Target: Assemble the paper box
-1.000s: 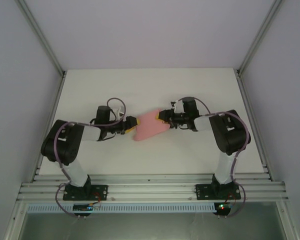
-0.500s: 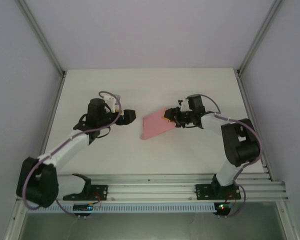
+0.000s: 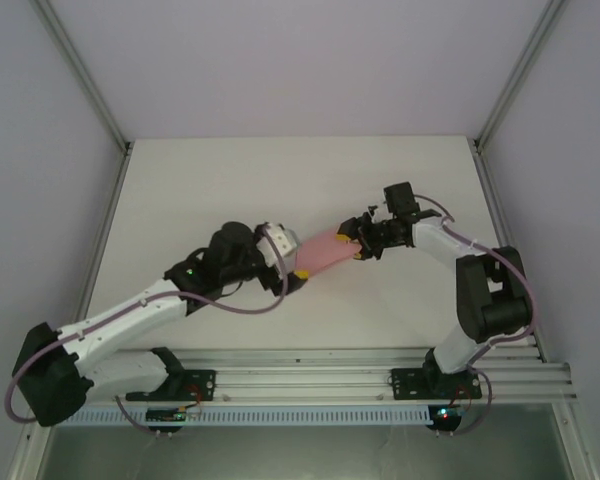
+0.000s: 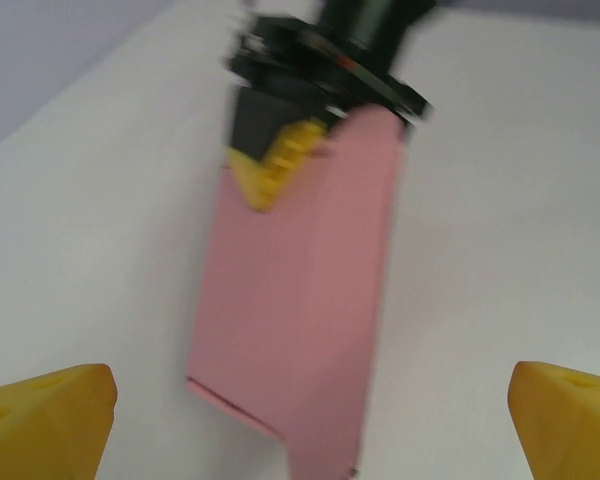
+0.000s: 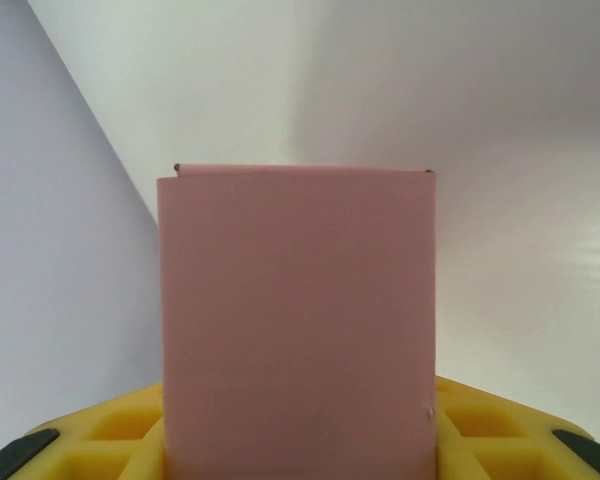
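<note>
Paper box [image 3: 325, 253] pinched by R gripper [image 3: 353, 247], approx mid-table.
Box = pink, looks opened out, with some depth, in R wrist view. One end is clamped btwn R gripper's yellow fingers [image 5: 130, 415], jaws partly closed on the box. The rest sticks out toward the L arm, over the white table [image 3: 200, 190]. Can't tell if the free end touches the table. L gripper [image 3: 298, 266] is wide open, holding nothing. In L wrist view its yellow fingertips [image 4: 50, 415] sit either side of the box's free end, well clear of it. That view is blurred; R gripper's black body shows at the box's far end.
</note>
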Action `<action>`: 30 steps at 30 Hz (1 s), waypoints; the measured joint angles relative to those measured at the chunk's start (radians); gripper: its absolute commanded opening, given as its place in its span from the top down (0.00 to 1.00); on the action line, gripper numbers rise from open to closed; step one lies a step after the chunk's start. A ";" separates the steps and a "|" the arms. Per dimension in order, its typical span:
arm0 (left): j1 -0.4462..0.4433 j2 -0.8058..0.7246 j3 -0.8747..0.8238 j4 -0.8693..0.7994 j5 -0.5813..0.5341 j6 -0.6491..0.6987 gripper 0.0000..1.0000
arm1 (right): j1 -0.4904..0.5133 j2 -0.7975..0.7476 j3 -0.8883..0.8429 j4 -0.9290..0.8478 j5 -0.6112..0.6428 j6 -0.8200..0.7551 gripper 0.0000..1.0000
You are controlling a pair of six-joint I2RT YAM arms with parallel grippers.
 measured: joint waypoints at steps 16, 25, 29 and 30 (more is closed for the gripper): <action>-0.124 0.344 0.105 -0.040 -0.309 0.235 0.00 | -0.053 0.039 0.040 -0.116 -0.121 0.137 0.67; -0.124 0.350 0.103 0.085 -0.356 0.272 0.03 | -0.053 0.058 -0.009 -0.039 -0.165 0.232 0.62; -0.120 0.357 0.097 0.110 -0.364 0.287 0.07 | -0.051 0.066 -0.024 -0.008 -0.200 0.263 0.63; -0.116 0.360 0.096 0.112 -0.365 0.291 0.08 | -0.050 0.069 -0.031 0.003 -0.209 0.274 0.63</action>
